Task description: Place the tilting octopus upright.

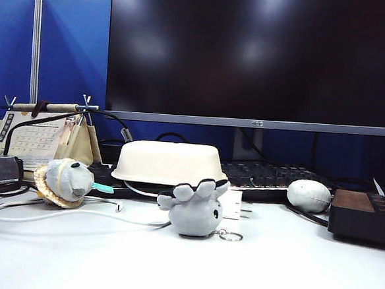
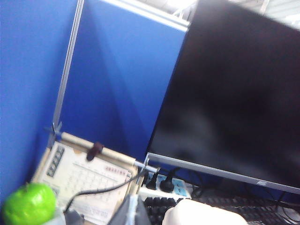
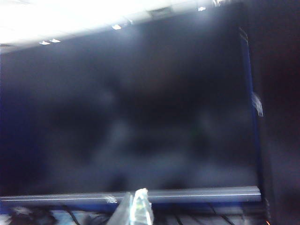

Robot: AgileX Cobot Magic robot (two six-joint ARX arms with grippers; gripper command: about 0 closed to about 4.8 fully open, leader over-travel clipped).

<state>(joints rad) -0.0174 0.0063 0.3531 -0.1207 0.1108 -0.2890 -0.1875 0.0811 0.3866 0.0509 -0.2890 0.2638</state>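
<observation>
The octopus (image 1: 194, 211), a small light-grey plush, lies tipped over at the middle of the white table (image 1: 170, 268). Its stubby tentacles with black undersides point up and its face is low on the right. Its metal keyring (image 1: 230, 236) rests on the table beside it. Neither arm shows in the exterior view. My left gripper (image 2: 132, 212) is shut with nothing between the fingers; its view faces the monitor and the blue partition. My right gripper (image 3: 137, 208) is also shut and empty, facing the dark monitor screen. The octopus is out of both wrist views.
An upturned white bowl (image 1: 168, 162) sits just behind the octopus, a keyboard (image 1: 269, 175) and large monitor (image 1: 258, 56) beyond. A round grey plush with tan brim (image 1: 64, 180) and a desk calendar (image 1: 38, 137) stand at left. A grey mouse (image 1: 308, 195) and dark box (image 1: 362, 216) are at right.
</observation>
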